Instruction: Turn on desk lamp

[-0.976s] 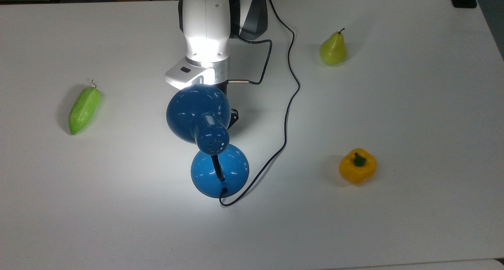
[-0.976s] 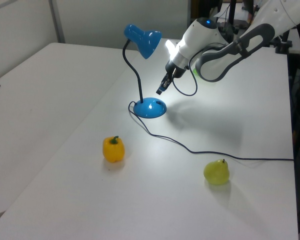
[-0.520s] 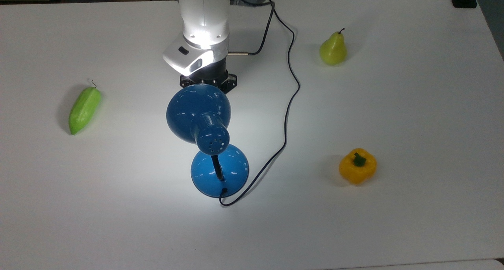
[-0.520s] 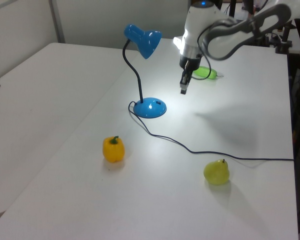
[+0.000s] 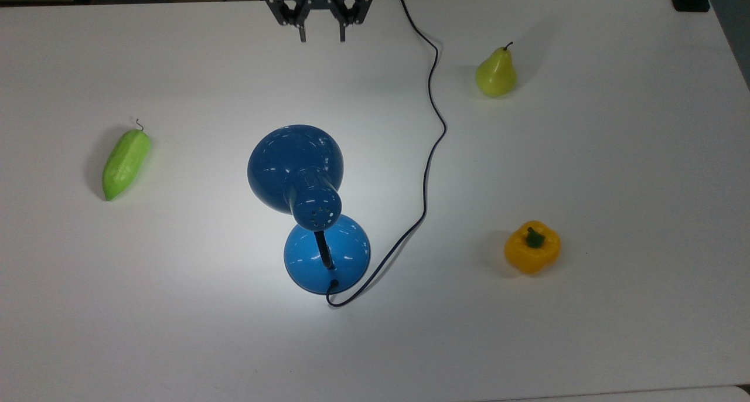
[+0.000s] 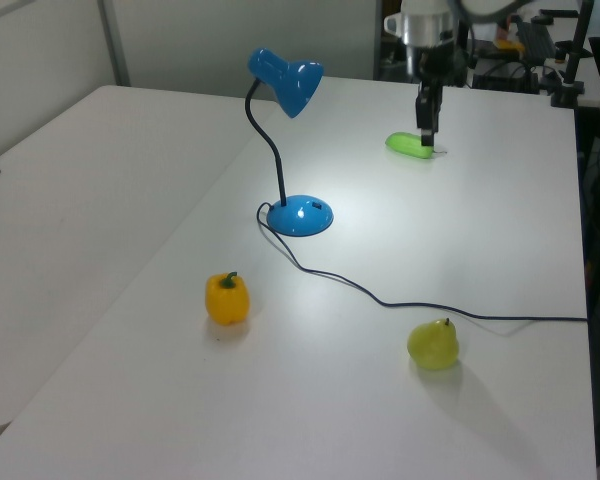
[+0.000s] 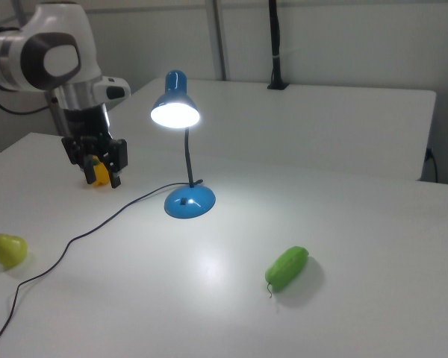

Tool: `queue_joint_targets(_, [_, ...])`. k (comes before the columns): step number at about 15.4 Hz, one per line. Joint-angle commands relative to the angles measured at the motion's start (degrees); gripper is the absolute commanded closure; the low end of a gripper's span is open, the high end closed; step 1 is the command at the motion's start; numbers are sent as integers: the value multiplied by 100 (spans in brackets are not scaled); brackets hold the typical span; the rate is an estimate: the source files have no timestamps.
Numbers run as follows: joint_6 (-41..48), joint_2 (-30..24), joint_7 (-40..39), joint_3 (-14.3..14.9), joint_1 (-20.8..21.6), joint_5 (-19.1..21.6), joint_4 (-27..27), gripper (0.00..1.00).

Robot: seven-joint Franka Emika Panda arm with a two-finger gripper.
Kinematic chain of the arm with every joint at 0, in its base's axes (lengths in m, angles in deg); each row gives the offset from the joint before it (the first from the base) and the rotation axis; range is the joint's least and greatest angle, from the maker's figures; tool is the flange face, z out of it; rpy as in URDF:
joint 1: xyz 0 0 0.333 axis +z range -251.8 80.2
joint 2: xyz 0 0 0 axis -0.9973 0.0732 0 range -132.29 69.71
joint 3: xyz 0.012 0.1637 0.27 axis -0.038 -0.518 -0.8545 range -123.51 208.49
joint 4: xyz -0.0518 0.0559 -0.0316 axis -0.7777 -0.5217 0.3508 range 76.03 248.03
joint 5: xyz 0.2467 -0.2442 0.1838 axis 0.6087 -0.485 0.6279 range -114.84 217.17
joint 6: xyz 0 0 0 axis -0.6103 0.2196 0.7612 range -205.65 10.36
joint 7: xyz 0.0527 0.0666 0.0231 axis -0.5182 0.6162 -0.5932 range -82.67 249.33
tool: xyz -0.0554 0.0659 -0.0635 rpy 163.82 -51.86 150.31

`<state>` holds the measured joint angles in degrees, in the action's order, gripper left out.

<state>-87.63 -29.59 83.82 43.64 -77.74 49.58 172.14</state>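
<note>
One desk lamp (image 5: pixel 310 208) stands mid-table and is lit; its round base sits nearer in the top view, the shade leaning toward the far edge. I judge it light and slippery, the neck bendable, so press at the base. Far off, the gripper (image 5: pixel 321 37) hangs with fingers apart, holding nothing

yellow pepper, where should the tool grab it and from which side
Come straight down on the yellow pepper and close across its squat lobed body, fingers either side of the green stem. It sits upright, stem up, alone on the white table, so its sides look free. The tool is open.
</note>
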Motion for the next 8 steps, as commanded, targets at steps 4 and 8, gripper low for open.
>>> queue_joint_targets(4, [1119,-627,92,43,20,124,-597,0])
queue_joint_targets(8, [1147,-636,258,358,28,491,-790,0])
